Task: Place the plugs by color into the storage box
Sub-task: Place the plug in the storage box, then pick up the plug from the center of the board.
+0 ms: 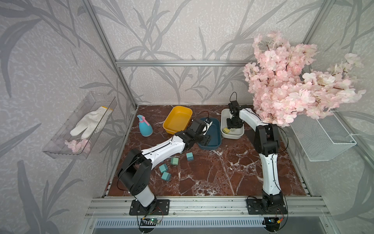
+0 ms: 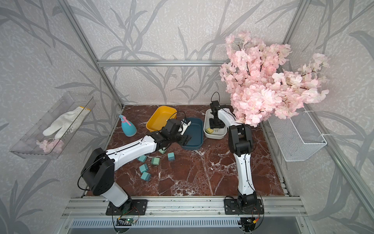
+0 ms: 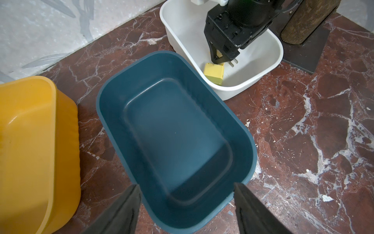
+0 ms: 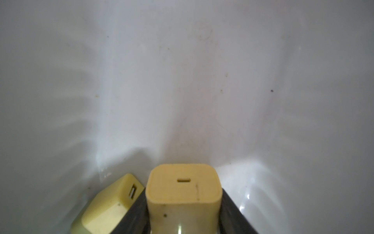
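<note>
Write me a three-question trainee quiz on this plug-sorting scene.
1. True or false: the blue bin holds no plugs.
2. The right gripper reaches into which bin: A yellow, B white, C blue?
3. What colour is the plug that it is releasing inside the white bin?
Key: 1 true; 2 B; 3 yellow.

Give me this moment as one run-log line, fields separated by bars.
right claw: opening, releasing yellow plug, low in white bin | left claw: open, empty, above blue bin
</note>
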